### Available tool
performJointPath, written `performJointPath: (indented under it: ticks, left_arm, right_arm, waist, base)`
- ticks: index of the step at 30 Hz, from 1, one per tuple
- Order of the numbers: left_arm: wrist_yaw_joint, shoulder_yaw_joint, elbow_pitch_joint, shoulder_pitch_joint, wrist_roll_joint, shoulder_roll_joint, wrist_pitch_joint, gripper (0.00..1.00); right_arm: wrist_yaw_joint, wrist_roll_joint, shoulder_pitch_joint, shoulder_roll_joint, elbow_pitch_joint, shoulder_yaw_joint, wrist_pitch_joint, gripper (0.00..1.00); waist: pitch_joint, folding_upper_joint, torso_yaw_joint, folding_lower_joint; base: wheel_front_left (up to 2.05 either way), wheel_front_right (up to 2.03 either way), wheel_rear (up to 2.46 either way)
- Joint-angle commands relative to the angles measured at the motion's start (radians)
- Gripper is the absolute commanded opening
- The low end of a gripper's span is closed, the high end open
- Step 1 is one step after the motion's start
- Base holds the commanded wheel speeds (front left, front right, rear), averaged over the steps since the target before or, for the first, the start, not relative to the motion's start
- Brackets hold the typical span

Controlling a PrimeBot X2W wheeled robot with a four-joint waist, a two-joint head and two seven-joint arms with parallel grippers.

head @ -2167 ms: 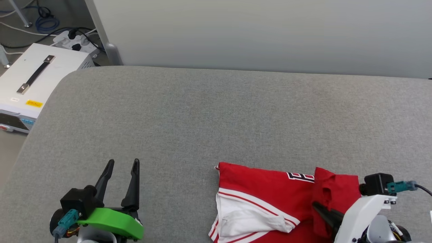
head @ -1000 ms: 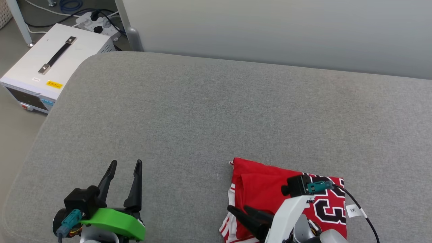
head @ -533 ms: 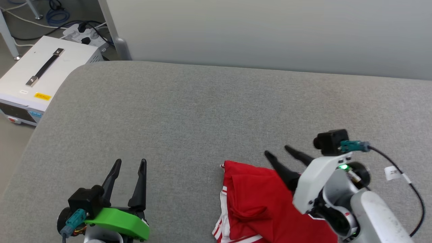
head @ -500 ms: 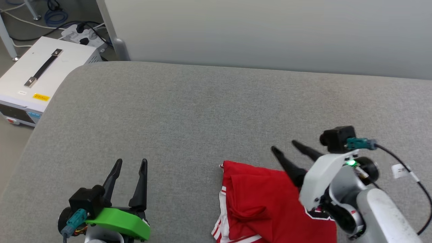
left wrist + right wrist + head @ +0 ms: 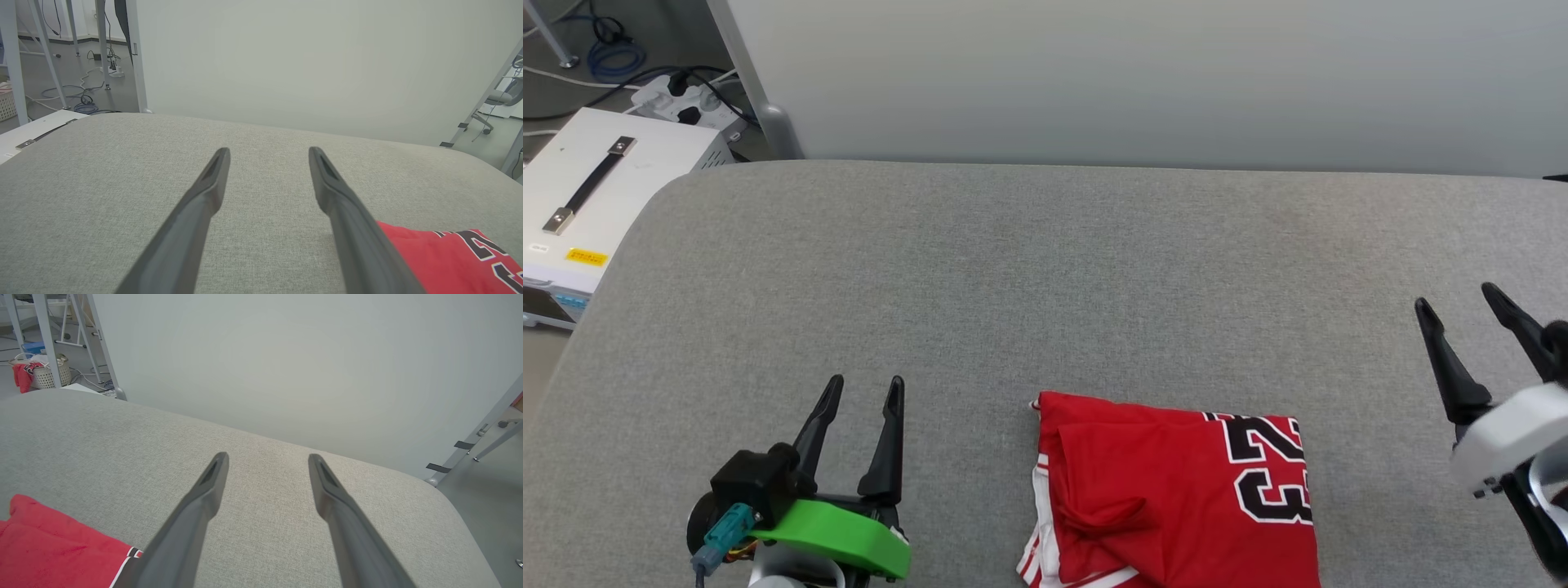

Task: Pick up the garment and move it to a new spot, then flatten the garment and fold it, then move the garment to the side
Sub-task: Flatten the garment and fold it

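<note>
A wide grey fabric-covered pad (image 5: pixel 1013 286) spans most of the head view, with a pale wall panel (image 5: pixel 1135 73) along the top. The folded red jersey shirt with black-and-white numerals (image 5: pixel 1168 506) lies flat at lower centre. The left gripper (image 5: pixel 866 380), lower left, and the right gripper (image 5: pixel 1456 296), at the right edge, both stand spread wide and empty, clear of the shirt. A white box with a black handle (image 5: pixel 596 196) sits upper left.

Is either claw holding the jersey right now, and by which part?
Nothing is held. The left claw and the right claw both stand open and empty above the grey surface, neither touching the folded red jersey that lies between them.
</note>
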Motion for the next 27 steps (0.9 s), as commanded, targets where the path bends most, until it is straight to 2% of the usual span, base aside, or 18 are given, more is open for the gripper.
performJointPath:
  ticks: [1, 8, 9, 15, 27]
  left_arm:
    - [-0.009, 0.002, -0.009, 0.000, 0.011, -0.009, -0.006, 1.00]
    - [-0.009, 0.010, -0.031, 0.010, 0.019, -0.019, -0.006, 1.00]
    - [-0.009, 0.008, -0.037, 0.013, 0.024, -0.022, -0.006, 1.00]
    - [-0.010, 0.002, -0.052, 0.026, 0.033, -0.031, -0.006, 1.00]
    - [-0.010, -0.002, -0.070, 0.023, 0.049, -0.038, -0.006, 1.00]
  right_arm:
    - [-0.001, -0.015, 0.037, 0.003, -0.016, -0.021, -0.026, 1.00]
    - [-0.001, -0.036, 0.154, 0.052, -0.066, -0.094, -0.123, 1.00]
    - [-0.001, -0.044, 0.194, 0.096, -0.082, -0.108, -0.146, 1.00]
    - [-0.001, -0.059, 0.241, 0.160, -0.086, -0.115, -0.176, 1.00]
    - [-0.001, -0.054, 0.239, 0.178, -0.100, -0.110, -0.165, 1.00]
  waist:
    - [0.002, -0.0001, -0.002, 0.0000]
    - [0.008, -0.0001, -0.007, 0.0000]
    - [0.010, -0.0001, -0.006, 0.0000]
    - [0.009, -0.0001, -0.002, 0.0000]
    - [0.030, -0.0001, 0.016, 0.0000]
  base:
    - [0.00, 0.00, 0.00]
    - [0.00, 0.00, 0.00]
    - [0.00, 0.00, 0.00]
    - [0.00, 0.00, 0.00]
    - [0.00, 0.00, 0.00]
